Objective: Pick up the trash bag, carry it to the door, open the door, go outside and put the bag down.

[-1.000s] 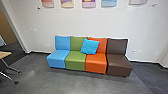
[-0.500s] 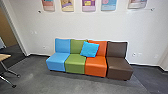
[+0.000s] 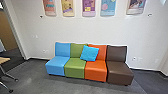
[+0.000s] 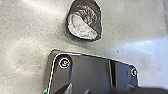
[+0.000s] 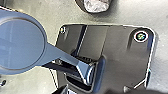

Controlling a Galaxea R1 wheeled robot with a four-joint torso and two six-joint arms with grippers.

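Whether my jaws are spread or pressed together cannot be told. Just beyond my base plate (image 4: 92,70), the trash bag (image 4: 83,23) rests on the floor (image 4: 27,57), apparently clear of the jaws, presumably placed for a downward reach. Farther off, the sofa (image 3: 96,72) props a cushion (image 3: 89,53).

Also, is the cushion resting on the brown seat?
No, the bright blue cushion leans where the green seat and the orange seat meet.

1 trash bag (image 5: 96,6), dark with 1 pale patch, rests on grey floor (image 5: 57,11).
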